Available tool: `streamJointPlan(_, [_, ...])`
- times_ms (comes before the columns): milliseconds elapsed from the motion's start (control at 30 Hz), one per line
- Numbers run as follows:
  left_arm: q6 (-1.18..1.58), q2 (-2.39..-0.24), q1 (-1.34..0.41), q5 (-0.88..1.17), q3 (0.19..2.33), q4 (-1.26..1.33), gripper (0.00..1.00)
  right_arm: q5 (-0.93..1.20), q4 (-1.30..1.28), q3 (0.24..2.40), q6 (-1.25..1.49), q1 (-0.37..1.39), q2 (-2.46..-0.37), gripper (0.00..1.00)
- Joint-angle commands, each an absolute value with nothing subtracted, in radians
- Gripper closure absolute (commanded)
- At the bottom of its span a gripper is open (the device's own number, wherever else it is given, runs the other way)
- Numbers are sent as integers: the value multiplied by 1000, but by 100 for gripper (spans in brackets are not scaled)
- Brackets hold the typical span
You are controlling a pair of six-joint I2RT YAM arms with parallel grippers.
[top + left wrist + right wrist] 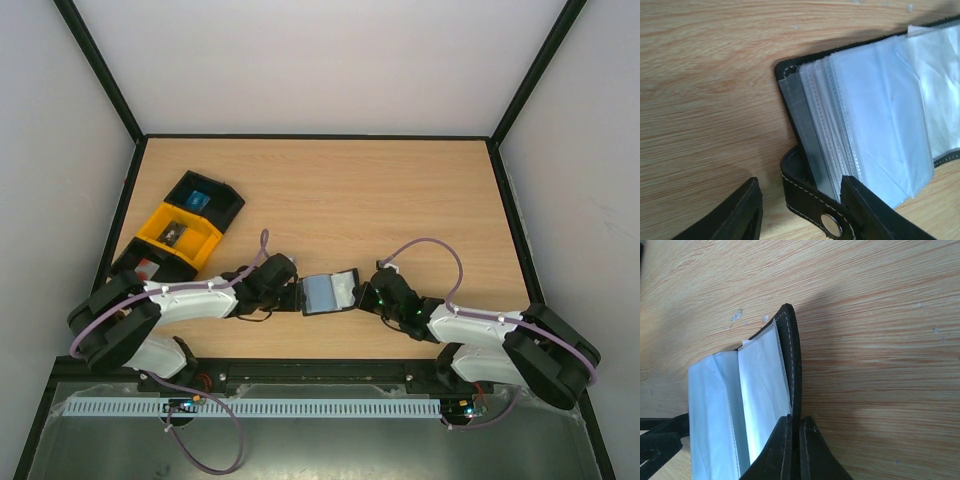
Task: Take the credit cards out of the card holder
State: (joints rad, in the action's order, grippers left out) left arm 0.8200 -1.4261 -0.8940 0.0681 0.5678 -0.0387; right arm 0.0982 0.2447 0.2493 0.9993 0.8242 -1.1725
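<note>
One card holder (329, 292), two grippers, three credit cards, three open trays, all on a pale wooden desk (400, 200).

Card holder open, close to the middle of the desk's near edge, directly between the two grippers. Left gripper (293, 296) at its left end, right gripper (366, 293) at its right end.

Black outer cover with white stitching; inside, a fanned stack of clear plastic sleeves (875, 115), pale blue-white in the light. Small black tab (812, 200) with a round metal snap (829, 224) at one side.

From the left wrist: left gripper (801, 182) with fingers partly open, the tab lying in the gap, one finger (875, 212) over the sleeves' lower edge, the other (735, 215) off to the side above bare wood.

From the right wrist: right gripper (797, 418) pinched together on the card holder's (792, 360) black cover, that flap standing up on edge off the desk.

Trays in a row along the left edge: a black one (222, 205) farthest back with a blue card (196, 200), a yellow one (196, 240) with a dark card (172, 234), a second black one (130, 262) nearest, partly behind the left arm, with a red card (148, 266). All well apart from the card holder.
</note>
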Motion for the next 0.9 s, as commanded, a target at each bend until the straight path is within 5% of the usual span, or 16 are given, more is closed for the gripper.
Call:
streamJointPlan(0, [821, -1432, -899, 21, 574, -77, 58, 69, 231, 256, 997, 824, -1159, 98])
streamJointPlan(200, [805, -1449, -899, 9, 582, -23, 71, 80, 230, 252, 992, 824, -1157, 97])
streamJointPlan(367, [785, -1377, -899, 15, 579, -6, 96, 77, 159, 290, 976, 825, -1144, 79])
streamJointPlan(867, [769, -1213, -900, 114, 476, 180, 97, 72, -130, 552, 813, 843, -1040, 46])
